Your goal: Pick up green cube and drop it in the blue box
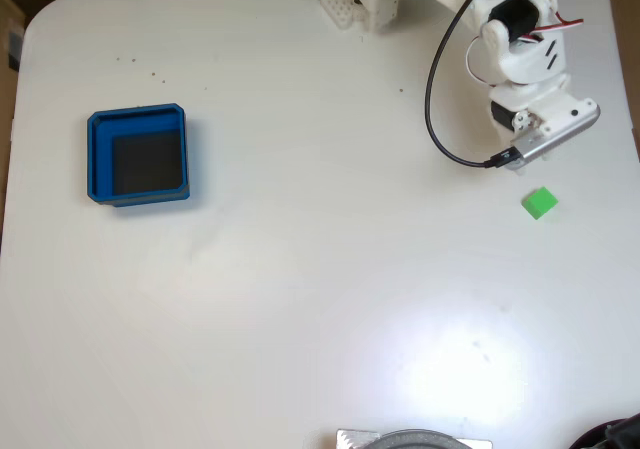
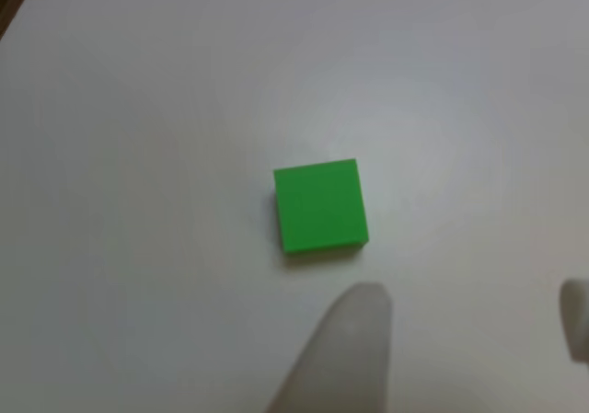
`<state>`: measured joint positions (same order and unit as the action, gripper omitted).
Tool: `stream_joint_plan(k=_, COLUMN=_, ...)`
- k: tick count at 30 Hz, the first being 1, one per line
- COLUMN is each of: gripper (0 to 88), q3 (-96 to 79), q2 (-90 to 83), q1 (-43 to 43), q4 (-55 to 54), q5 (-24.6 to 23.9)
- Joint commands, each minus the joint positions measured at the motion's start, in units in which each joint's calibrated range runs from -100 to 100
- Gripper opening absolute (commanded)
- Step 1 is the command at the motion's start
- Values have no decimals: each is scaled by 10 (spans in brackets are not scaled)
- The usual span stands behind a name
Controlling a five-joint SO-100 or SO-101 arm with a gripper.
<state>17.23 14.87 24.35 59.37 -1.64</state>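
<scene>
In the other view the gripper (image 2: 465, 326) has its two pale fingertips (image 2: 354, 330) spread apart with nothing between them, the nearer tip just short of the green cube (image 2: 320, 206), which sits off toward one finger instead of in the gap, so I judge the arm is lining up its approach. The cube lies flat on the white table (image 1: 300, 299), untouched and free on all sides. In the fixed view the blue box (image 1: 137, 156) stands well apart from the cube (image 1: 540, 202), far to its left, open side up for the drop.
</scene>
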Motion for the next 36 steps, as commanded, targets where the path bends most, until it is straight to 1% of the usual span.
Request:
stream_joint_plan(k=1, gripper=198, q3=43, q2=7, q1=3, q4=7, q5=2)
stream_joint_plan(k=10, gripper=203, q3=44, q2=12, q1=7, q4=8, q5=2)
stream_joint_plan(k=13, gripper=237, q3=44, q2=13, q1=7, q4=8, q5=2)
stream_joint_plan(k=16, gripper=299, q3=49, q2=13, q1=7, q4=8, q5=0)
stream_joint_plan(k=19, gripper=325, q3=51, q2=17, q1=7, q4=7, q5=-1)
stream_joint_plan(k=23, gripper=326, q3=84, q2=53, q1=7, q4=7, q5=-1)
stream_joint_plan(k=30, gripper=326, q3=202, q2=182, q1=8, q4=7, q5=2)
stream_joint_plan(k=36, gripper=326, q3=243, q2=235, q1=19, q4=6, q5=2)
